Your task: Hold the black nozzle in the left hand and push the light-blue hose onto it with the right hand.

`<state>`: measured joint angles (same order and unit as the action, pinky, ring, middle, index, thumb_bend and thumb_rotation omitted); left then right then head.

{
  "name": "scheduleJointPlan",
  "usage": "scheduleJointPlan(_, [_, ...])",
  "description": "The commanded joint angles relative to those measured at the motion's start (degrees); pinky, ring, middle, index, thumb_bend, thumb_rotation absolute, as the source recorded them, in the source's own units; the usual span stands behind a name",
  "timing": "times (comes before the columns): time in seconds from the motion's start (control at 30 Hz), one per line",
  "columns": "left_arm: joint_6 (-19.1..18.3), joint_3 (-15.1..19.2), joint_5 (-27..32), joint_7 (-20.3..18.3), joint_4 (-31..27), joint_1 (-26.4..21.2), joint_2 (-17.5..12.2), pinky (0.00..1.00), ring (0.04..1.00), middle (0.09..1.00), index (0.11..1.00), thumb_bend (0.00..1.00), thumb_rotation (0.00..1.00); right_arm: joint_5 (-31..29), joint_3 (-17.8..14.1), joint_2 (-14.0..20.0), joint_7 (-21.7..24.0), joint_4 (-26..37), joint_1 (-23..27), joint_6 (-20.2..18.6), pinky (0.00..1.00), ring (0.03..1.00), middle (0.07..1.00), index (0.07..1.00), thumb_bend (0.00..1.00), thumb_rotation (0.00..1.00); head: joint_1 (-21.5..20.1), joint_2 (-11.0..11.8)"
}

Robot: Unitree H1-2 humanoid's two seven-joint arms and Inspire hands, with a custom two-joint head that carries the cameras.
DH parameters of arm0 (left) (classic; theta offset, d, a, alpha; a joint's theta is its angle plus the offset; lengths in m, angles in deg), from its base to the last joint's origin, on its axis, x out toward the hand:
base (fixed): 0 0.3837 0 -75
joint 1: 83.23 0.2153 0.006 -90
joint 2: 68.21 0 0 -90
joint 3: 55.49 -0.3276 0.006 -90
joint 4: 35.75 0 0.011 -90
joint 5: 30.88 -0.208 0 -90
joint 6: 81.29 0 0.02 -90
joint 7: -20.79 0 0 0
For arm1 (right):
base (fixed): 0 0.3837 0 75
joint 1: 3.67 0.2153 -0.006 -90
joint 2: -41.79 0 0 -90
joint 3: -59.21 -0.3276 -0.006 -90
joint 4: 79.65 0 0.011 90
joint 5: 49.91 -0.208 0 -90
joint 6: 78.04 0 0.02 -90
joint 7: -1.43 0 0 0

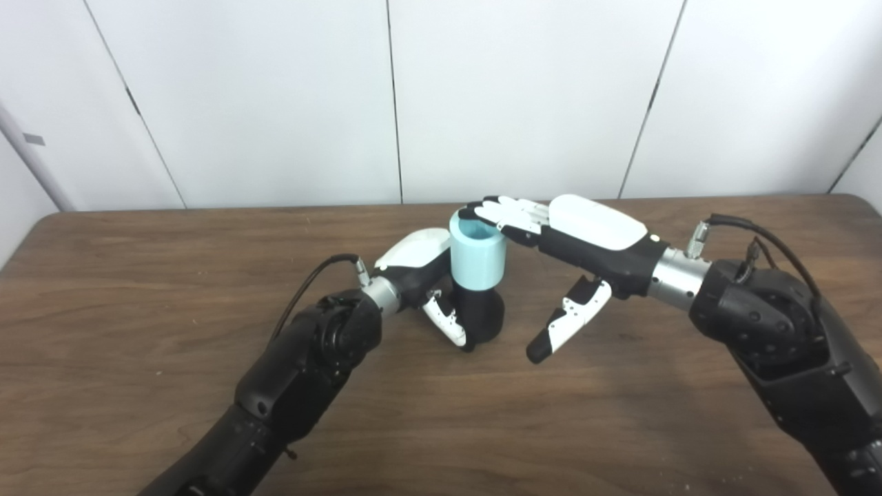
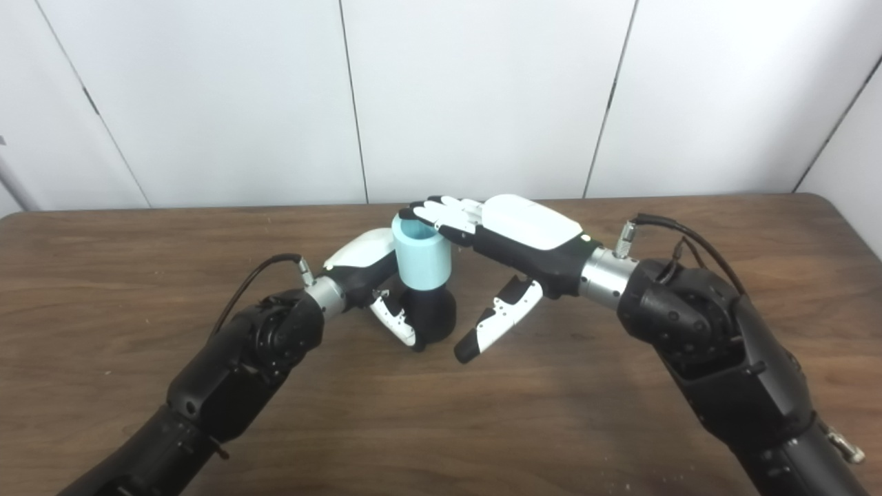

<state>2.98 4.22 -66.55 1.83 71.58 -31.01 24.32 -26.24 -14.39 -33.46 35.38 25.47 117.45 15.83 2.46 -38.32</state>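
The black nozzle [image 1: 479, 313] stands upright on the brown table [image 1: 138, 289], near the middle. The light-blue hose piece [image 1: 477, 256], a short open cylinder, sits upright on top of it. My left hand [image 1: 424, 275] is shut on the nozzle's black base, with the thumb across its front. My right hand [image 1: 565, 241] is open, palm down. Its fingertips [image 1: 493, 210] rest on the hose's top rim, and its thumb hangs free to the right of the nozzle. The same scene shows in the right eye view, with the hose [image 2: 422, 258] and nozzle [image 2: 431, 313] at centre.
A white panelled wall [image 1: 441, 96] rises behind the table's far edge. Cables run from both wrists. Bare tabletop lies in front of and on both sides of the hands.
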Motion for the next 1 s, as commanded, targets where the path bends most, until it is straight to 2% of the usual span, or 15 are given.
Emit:
scheduleJointPlan(0.0, [-1.5,-2.2,-0.8,-4.0,2.5,2.3,-0.5,0.84,0.635,0.524,0.459,0.52,0.0,1.9,1.4,1.5,1.1,1.8,3.7,4.2,1.0,1.0,1.0,1.0,0.84,0.75,0.2,0.0])
scheduleJointPlan(0.23, [-1.3,-2.5,-1.1,-3.8,2.6,2.3,-0.5,0.83,0.623,0.519,0.463,0.52,0.0,4.3,3.4,2.7,3.4,1.9,4.9,4.3,1.0,1.0,1.0,0.993,0.81,0.74,0.3,-0.1])
scheduleJointPlan(0.4, [-1.5,-2.5,-0.8,-4.4,2.4,2.2,-0.8,0.83,0.626,0.525,0.46,0.52,0.0,13.3,7.1,4.8,4.9,1.7,6.6,8.8,1.0,1.0,1.0,0.963,0.81,0.73,0.3,-0.1])
scheduleJointPlan(0.5, [-1.7,-2.5,-0.7,-4.8,2.4,2.1,-0.9,0.83,0.63,0.529,0.457,0.52,0.0,16.3,9.2,5.7,6.2,1.2,7.6,10.3,1.0,1.0,0.995,0.946,0.81,0.73,0.4,-0.2])
scheduleJointPlan(0.73, [-2.0,-2.6,-0.6,-4.9,2.2,2.1,-0.8,0.83,0.631,0.529,0.457,0.52,0.0,16.5,10.9,6.2,7.0,0.0,7.8,10.4,1.0,1.0,0.999,0.95,0.82,0.76,0.3,-0.3])
scheduleJointPlan(0.97, [-2.0,-2.3,-0.1,-5.1,2.0,2.1,-0.9,0.84,0.641,0.531,0.456,0.52,0.0,16.8,10.1,7.3,7.6,0.4,6.2,8.3,0.99,1.0,1.0,0.953,0.81,0.77,0.4,-0.7])
